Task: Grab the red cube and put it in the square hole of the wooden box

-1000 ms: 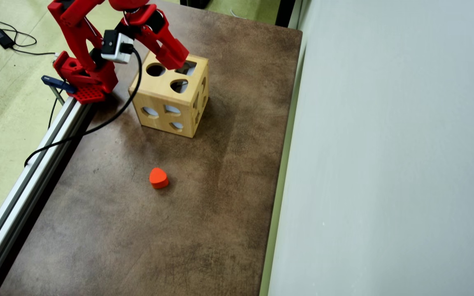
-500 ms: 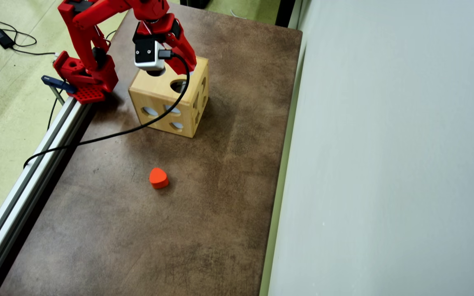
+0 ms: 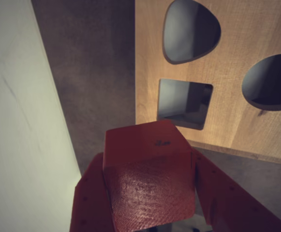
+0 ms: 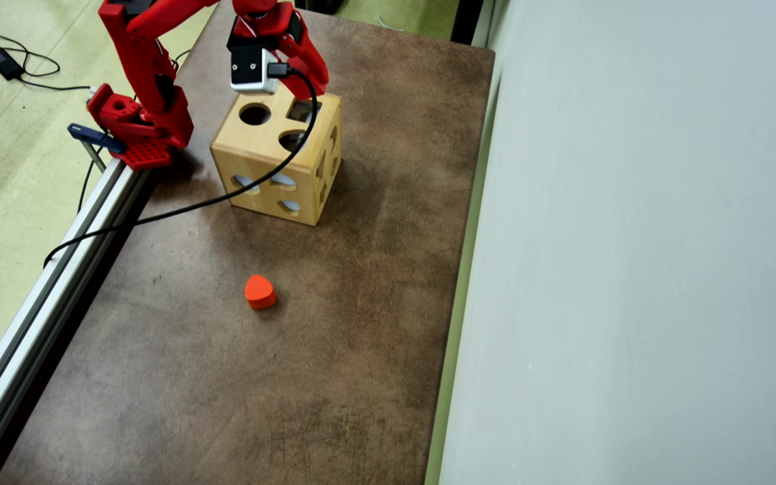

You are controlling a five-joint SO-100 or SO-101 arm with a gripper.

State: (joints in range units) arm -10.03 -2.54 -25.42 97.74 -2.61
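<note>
The red cube sits clenched in the hand, raised just short of the square hole in the top of the wooden box. The carry looks finished; insertion remains. The next move calls for centring the cube over the hole, squaring its edges, then lowering.

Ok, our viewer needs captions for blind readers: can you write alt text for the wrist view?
The gripper holds the red cube between its red fingers, close above the wooden box. The square hole lies just beyond the cube, below a teardrop hole and left of a round hole.
</note>
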